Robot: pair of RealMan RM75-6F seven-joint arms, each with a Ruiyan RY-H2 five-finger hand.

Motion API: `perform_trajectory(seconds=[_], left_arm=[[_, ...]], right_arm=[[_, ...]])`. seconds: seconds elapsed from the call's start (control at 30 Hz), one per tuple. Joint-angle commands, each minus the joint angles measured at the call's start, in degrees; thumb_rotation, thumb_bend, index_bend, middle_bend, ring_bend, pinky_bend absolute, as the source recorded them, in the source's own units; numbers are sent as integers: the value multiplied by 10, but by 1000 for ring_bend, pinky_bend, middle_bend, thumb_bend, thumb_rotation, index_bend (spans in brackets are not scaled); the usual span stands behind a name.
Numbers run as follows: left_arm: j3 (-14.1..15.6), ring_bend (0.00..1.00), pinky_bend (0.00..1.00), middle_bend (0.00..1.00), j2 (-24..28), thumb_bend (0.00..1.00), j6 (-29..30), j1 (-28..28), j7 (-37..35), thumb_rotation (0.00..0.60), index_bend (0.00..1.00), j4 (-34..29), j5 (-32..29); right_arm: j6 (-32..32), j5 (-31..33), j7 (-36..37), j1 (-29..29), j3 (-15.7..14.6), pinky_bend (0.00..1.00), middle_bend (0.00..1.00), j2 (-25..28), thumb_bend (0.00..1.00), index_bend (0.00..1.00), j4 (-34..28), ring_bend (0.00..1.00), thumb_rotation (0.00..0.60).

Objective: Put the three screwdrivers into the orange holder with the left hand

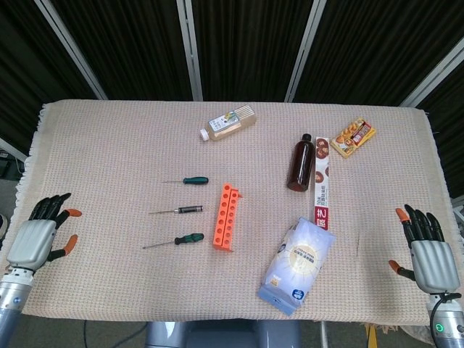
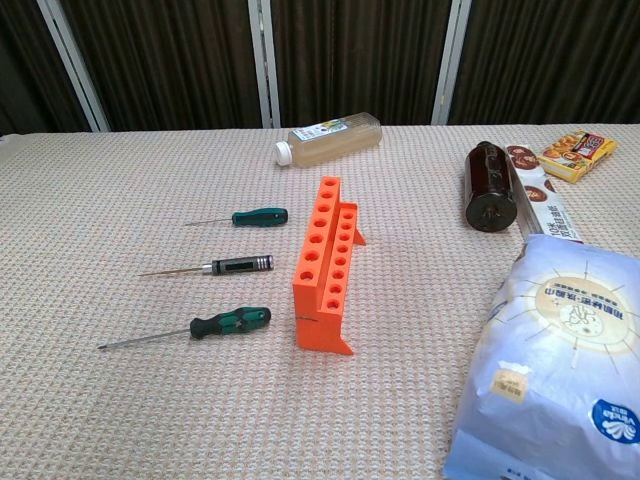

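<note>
Three screwdrivers lie in a column left of the orange holder (image 1: pixel 226 217) (image 2: pixel 325 264): a green-handled one (image 1: pixel 194 180) (image 2: pixel 259 215) farthest, a black-handled one (image 1: pixel 190 209) (image 2: pixel 240 265) in the middle, a green-and-black one (image 1: pixel 188 238) (image 2: pixel 231 322) nearest. Their tips point left. The holder stands upright and its holes show nothing in them. My left hand (image 1: pixel 38 235) hovers open at the table's left edge, well left of the screwdrivers. My right hand (image 1: pixel 428 254) is open at the right edge. Neither hand shows in the chest view.
A juice bottle (image 1: pixel 228 122) lies at the back. A brown bottle (image 1: pixel 301 162), a long red-and-white box (image 1: pixel 322 183) and a snack packet (image 1: pixel 352 137) sit to the right. A blue-white bag (image 1: pixel 297 264) lies right of the holder, near the front edge.
</note>
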Motion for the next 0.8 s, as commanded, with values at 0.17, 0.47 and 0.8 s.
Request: perform_trajectory(seconds=[0.17,0.47,0.8], left_arm=[[-16,3,0,44,-1,240,-86,-86,107,600,341,-52,23],[-25,4,0,53,-48,198,-126,-142,272,600,377,-87,-13],[-30,3,0,53,-194,194,-105,-194,498,600,381,-97,-167]], right_arm=[[13,-17,13,-3,-5,0,0,3,0,0,3,0,600],[35,-26,22,-18,-11,0,0,5,0,0,4,0,600],[50,-40,27,-27,-17,0,0,7,0,0,4,0,600]])
